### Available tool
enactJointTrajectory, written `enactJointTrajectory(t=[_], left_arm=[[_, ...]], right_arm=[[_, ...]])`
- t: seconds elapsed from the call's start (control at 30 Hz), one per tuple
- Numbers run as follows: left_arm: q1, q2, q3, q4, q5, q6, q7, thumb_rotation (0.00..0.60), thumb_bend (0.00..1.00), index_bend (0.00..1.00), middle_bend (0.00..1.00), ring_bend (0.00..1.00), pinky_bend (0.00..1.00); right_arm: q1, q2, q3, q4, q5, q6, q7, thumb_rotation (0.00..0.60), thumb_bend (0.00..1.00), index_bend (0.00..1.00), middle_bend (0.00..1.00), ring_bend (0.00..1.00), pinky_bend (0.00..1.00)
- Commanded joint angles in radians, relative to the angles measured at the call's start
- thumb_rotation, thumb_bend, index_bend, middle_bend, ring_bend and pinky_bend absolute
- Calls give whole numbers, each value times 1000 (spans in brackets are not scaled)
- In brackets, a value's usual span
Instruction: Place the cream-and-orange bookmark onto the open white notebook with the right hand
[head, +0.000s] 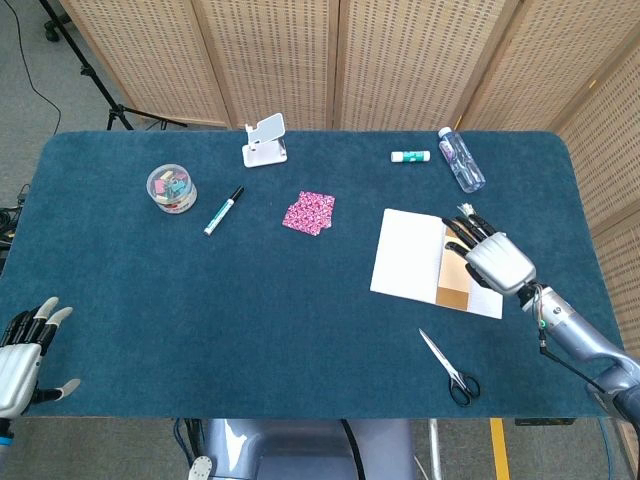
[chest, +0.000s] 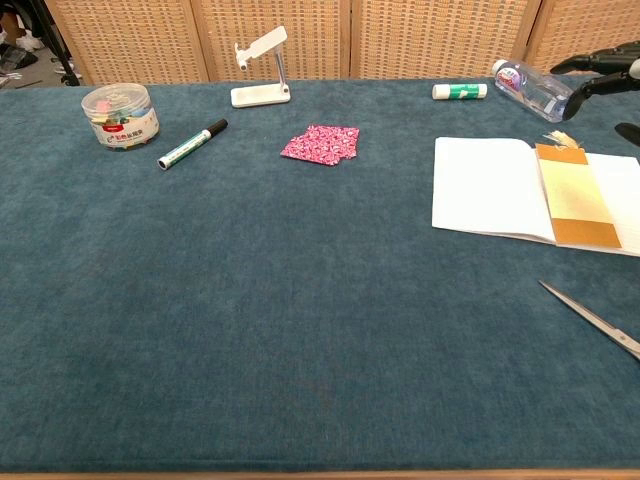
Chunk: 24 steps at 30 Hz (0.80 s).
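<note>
Head view: the right hand (head: 497, 262) is seen above the right part of the open white notebook (head: 410, 258), fingers apart and nothing held; the top end of the cream-and-orange bookmark (head: 455, 277) and part of the right page are hidden under it. In the chest view only dark fingertips (chest: 600, 66) of that hand are caught at the right edge, above the table's far right part; the rest is cut off. The left hand (head: 18, 358) is cut by the frame edge off the table's near left corner, fingers spread, nothing held. The bookmark is laid flat along the notebook's centre fold, a tassel (chest: 558, 139) showing past the far edge; the notebook lies toward the table's right edge.

Counts: one scissors (head: 450, 369) near the near right edge, partly cut off in the chest view; one water bottle (head: 461, 160) and one glue stick (head: 410, 156) by the far right edge; one pink patterned cloth (head: 309, 213) mid-table; one marker (head: 223, 210); one clear tub (head: 172, 188) of small items, contents not resolvable; one white phone stand (head: 265, 141) at the far edge.

Surface: table (head: 200, 300) covered in dark teal carpet-like fabric; behind it woven folding screens (head: 280, 60); grey floor and a black tripod leg (head: 100, 85) at far left.
</note>
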Motion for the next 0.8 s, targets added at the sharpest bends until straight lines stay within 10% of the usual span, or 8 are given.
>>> enactJointTrajectory(t=[0.03, 0.2, 0.8], left_arm=[[2, 8, 3, -10, 10, 6, -4, 600, 0, 0, 0, 0, 0], [3, 15, 9, -19, 15, 1, -9, 600, 0, 0, 0, 0, 0], [10, 35, 13, -6, 24, 5, -63, 600, 0, 0, 0, 0, 0]], right_arm=[[-52, 125, 63, -271, 146, -110, 48, 600, 817, 228, 7, 0, 74], [-72, 144, 95, -395, 211, -152, 45, 600, 996, 229, 62, 0, 74], [-92, 7, 145, -379, 265, -214, -109, 600, 1000, 228, 106, 0, 74]])
